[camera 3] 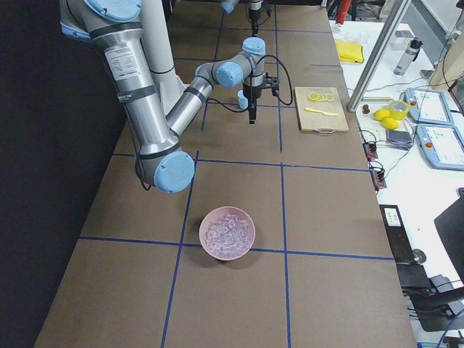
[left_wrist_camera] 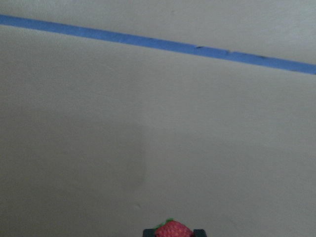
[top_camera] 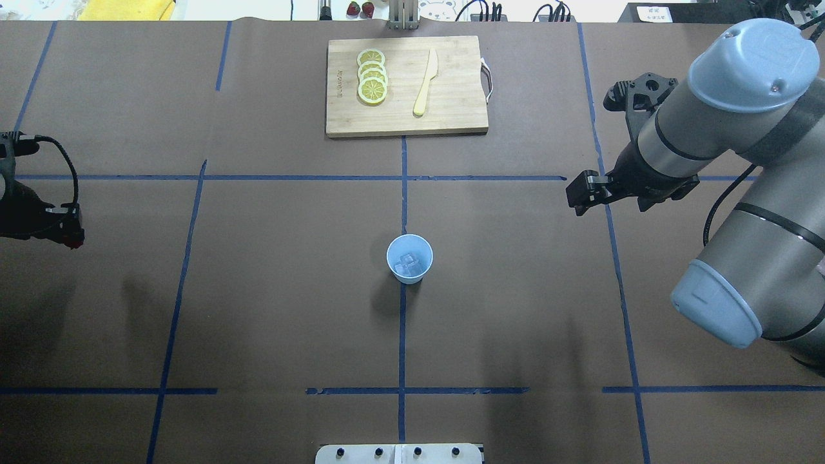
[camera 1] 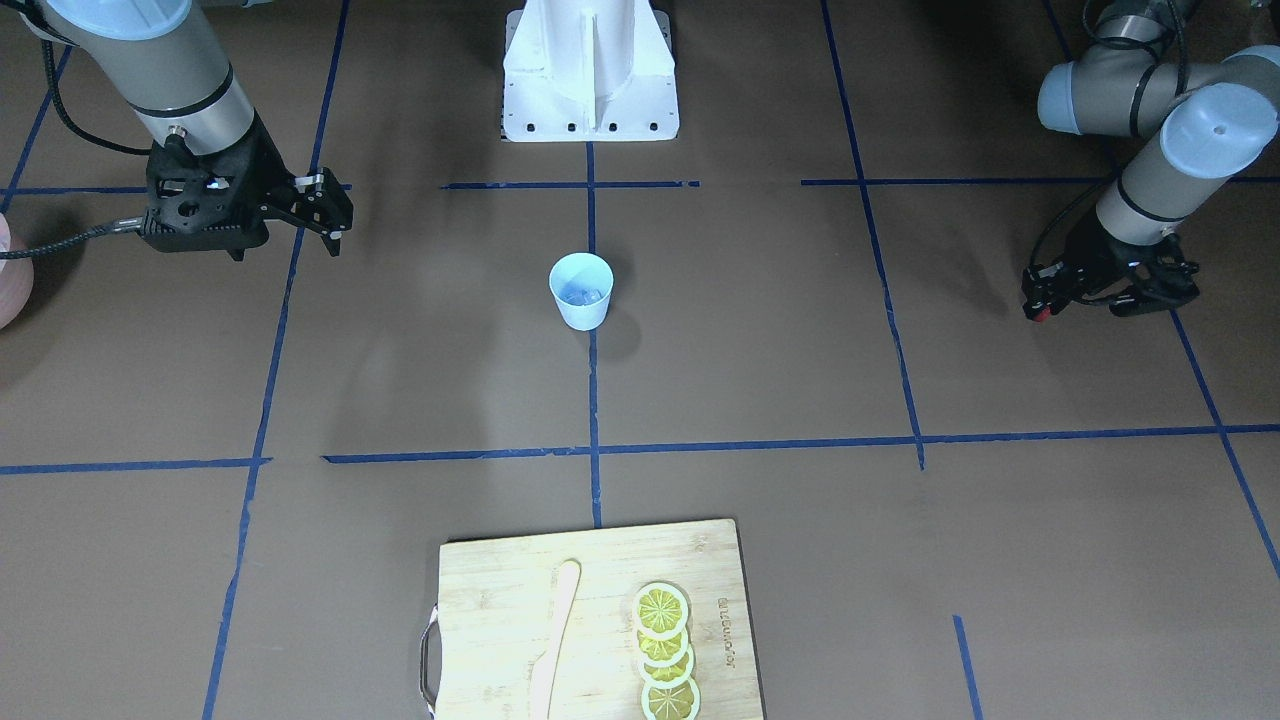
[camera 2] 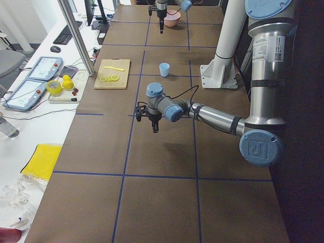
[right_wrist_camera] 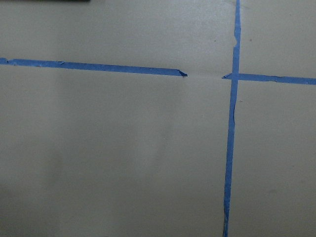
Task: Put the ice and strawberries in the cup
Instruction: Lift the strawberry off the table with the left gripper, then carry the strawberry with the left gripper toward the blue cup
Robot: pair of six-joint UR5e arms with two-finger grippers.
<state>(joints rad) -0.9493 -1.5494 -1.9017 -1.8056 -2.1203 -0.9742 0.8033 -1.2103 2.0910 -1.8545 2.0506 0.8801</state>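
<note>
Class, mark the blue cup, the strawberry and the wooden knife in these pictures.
cup (camera 1: 582, 315), exterior front-facing view, on its outer wall.
strawberry (left_wrist_camera: 173, 231), left wrist view, on its red flesh.
wooden knife (top_camera: 425, 84), overhead exterior view, midway along its length.

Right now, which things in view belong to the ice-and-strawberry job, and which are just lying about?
Job in hand:
cup, with ice inside
strawberry, gripped by the left gripper
pink bowl of ice cubes

Lying about:
cutting board
lemon slices on it
pale knife beside them
</note>
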